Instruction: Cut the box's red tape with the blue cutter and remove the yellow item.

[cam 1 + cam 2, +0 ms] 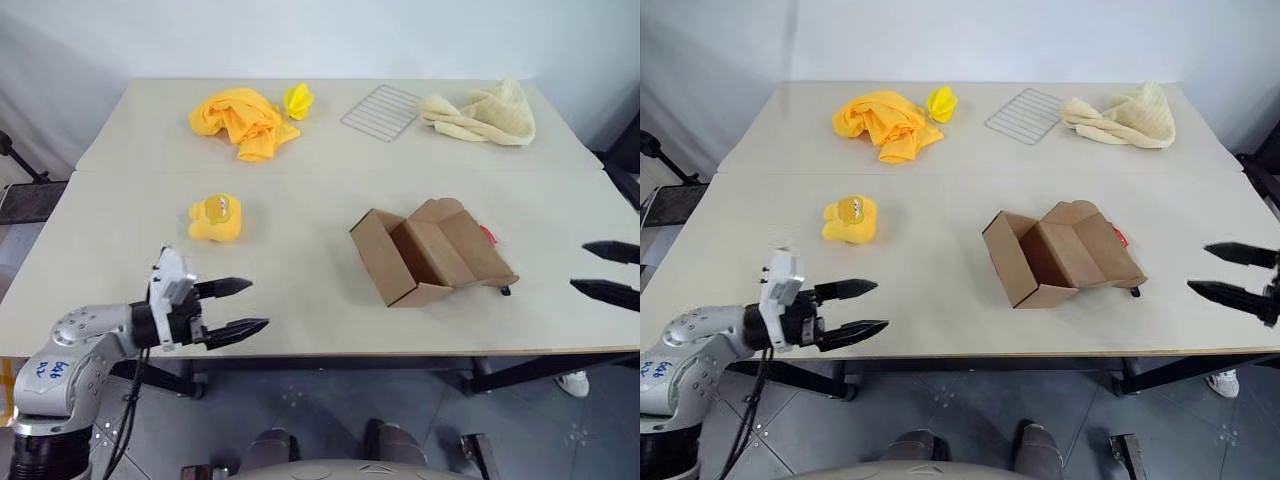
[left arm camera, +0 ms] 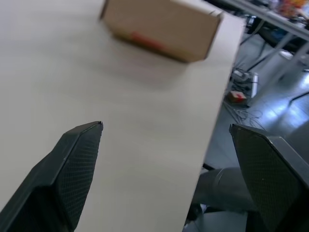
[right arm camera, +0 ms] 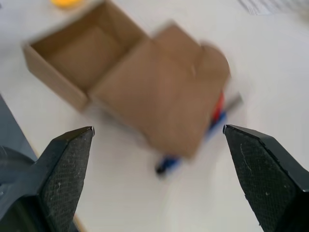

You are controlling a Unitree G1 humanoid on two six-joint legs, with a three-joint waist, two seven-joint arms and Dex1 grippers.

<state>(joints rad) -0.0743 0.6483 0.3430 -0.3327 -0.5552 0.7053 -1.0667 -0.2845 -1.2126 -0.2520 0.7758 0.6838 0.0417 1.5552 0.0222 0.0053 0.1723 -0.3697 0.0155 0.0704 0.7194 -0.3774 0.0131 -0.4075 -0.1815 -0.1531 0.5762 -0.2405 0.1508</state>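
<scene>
On the pale table (image 1: 320, 200), the box (image 1: 430, 252) was seen sitting upright with flaps spread and its hollow facing up, nothing visible inside. The yellow item (image 1: 215, 217) was found out on the bare tabletop, well apart from the box and to its left, so the task was judged essentially complete. A trace of the red tape (image 1: 488, 235) was noted at the box's far right edge, and the blue cutter (image 3: 169, 163) was glimpsed lying flat, mostly hidden under the opened flap, its dark tip poking out at the box's near right corner.

The left gripper (image 1: 232, 307) was held over the table's near edge with its fingers spread wide and nothing between them; the yellow item lay just beyond it and slightly left, closer to this arm than to the other. The right gripper (image 1: 1232, 272) was likewise spread wide and empty, pointed toward the box from the right. No further grasp was judged necessary; a withdrawal of both arms seemed the likely remainder.
</scene>
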